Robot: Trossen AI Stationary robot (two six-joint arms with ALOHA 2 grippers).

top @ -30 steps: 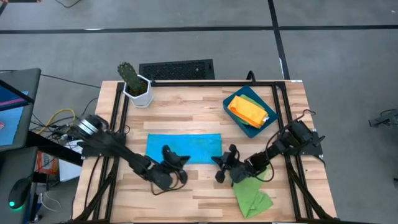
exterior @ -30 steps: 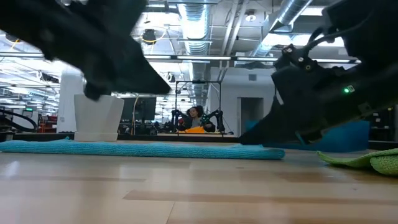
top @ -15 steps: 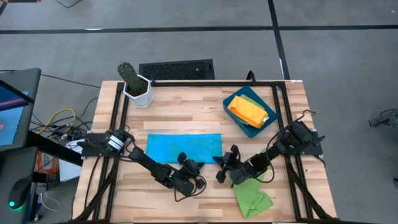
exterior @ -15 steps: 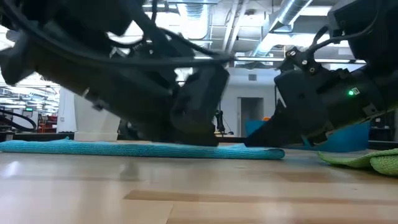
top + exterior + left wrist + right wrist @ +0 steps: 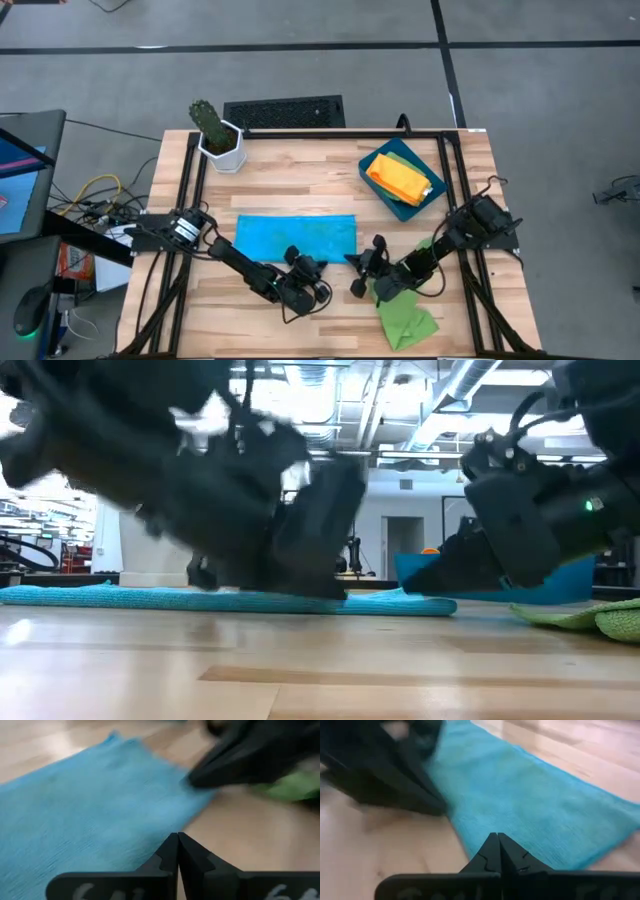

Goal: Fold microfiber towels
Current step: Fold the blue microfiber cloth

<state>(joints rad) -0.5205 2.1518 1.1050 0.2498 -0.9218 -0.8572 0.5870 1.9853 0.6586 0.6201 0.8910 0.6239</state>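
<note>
Both grippers pressed together, empty: left gripper (image 5: 303, 266) and right gripper (image 5: 358, 273) low beside the blue towel (image 5: 296, 237) on the table (image 5: 300, 180).

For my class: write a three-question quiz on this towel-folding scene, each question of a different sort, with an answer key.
1. True or false: the blue towel lies flat on the table, folded into a long strip.
2. Multiple choice: where is the orange and yellow bundle? A) in the dark-blue tray B) under the cactus pot C) on the floor
3. Fill in: the fingers of the left gripper and the right gripper are both ____.

Key
1. True.
2. A.
3. Shut. Both hold nothing, close together at the blue towel's near edge, beside the green towel.
</note>
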